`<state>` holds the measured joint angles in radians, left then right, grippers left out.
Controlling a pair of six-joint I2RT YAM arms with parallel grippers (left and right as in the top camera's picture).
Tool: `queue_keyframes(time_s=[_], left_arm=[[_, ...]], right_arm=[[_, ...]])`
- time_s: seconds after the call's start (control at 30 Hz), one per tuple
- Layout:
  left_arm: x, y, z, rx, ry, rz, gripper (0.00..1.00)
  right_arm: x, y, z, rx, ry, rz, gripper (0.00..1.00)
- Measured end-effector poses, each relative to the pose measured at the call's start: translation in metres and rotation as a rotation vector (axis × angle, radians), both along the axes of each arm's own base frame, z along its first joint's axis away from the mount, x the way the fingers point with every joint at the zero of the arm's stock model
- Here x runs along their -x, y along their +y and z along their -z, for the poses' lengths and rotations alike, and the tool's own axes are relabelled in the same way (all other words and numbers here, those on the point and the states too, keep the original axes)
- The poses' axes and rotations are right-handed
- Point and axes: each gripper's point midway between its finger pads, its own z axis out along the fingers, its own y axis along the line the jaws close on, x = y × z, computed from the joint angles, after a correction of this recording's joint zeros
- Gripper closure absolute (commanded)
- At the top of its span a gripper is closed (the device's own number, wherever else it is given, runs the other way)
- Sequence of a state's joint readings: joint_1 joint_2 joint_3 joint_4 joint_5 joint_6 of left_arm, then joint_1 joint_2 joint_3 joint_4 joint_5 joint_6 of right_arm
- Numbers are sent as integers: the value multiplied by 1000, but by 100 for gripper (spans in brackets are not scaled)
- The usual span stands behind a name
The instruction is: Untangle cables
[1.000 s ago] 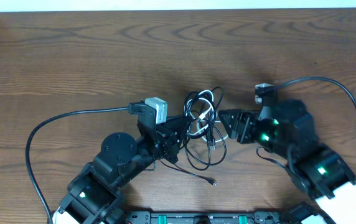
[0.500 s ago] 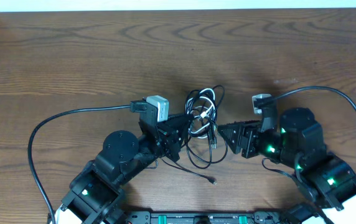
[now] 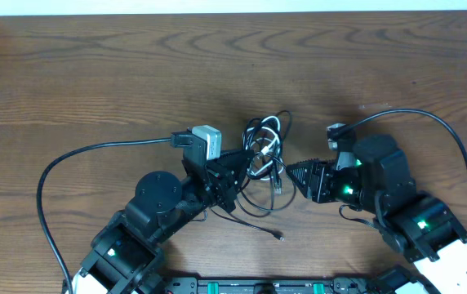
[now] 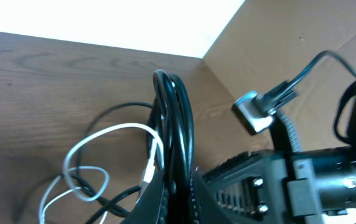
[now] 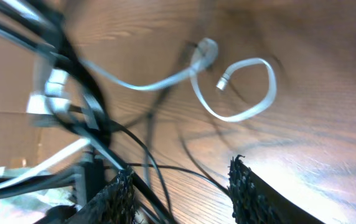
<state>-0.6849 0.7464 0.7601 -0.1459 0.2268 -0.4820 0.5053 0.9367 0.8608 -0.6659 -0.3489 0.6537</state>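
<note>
Two arms, one messy little knot. The cables (image 3: 264, 159) hang roughly above the middle of the tabletop (image 3: 135, 65), squeezed between the grippers.

The left gripper (image 3: 240, 167) is clamped tight on the black loops (image 4: 178, 124). From the left wrist you can see them standing up out of its fingers (image 4: 158, 198) in an upright arch. The white cable (image 4: 116, 128) curls around just beside them above the wood.

The right gripper (image 3: 293, 175) sits right at the other side of the tangle with its jaws apart. In the right wrist view a black strand (image 5: 142, 167) crosses the gap close to one finger (image 5: 117, 198), but I can't tell if it's touching. A bunch of blurry black strands fill the left part of that view and block a lot of it. Beyond them the white cable (image 5: 248, 61) makes a small open curl with its plug end (image 5: 223, 81) hanging in the air.

One loose black tail (image 3: 260, 227) trails off toward the near edge and ends in a small plug (image 3: 279, 237).

Also around are the arms' own thick leads. One lead (image 3: 50, 175) sweeps toward the left edge and the other lead (image 3: 454, 135) arcs toward the right edge. Both are well apart from the knot.
</note>
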Motion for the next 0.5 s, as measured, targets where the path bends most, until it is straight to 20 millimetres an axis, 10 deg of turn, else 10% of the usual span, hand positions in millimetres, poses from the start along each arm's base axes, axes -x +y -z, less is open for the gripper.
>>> queue_keyframes(time_s=[0.5], left_arm=[[5, -4, 0, 7, 5, 34, 93]], right_arm=[[-16, 2, -27, -13, -175, -9, 51]])
